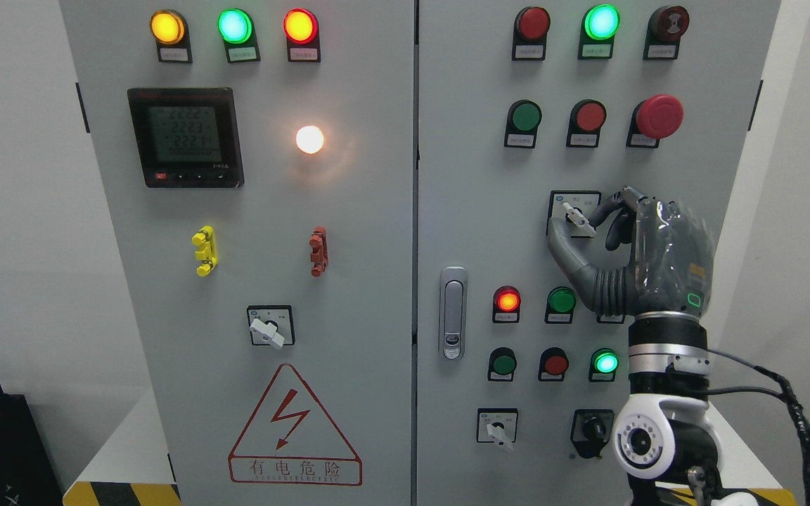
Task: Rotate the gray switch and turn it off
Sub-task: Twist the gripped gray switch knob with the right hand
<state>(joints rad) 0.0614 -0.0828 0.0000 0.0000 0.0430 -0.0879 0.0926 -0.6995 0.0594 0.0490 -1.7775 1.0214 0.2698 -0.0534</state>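
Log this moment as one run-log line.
right hand: fingers around gray switch | switch handle: tilted | left hand: not in view | panel: lamps lit

On the left door we see a digital meter (185, 137), a lit white lamp (309, 139) to its right, and a red warning triangle (295, 427) below.

Right hand (591, 232) raised upright, thumb and fingers (605, 205) curled, pinching.

Industrial electrical room, shown by a tall grey metal control cabinet (349, 232) with coloured indicator lamps (234, 26), a black digital meter (185, 137) and a red-triangle shock-warning sign (295, 429).
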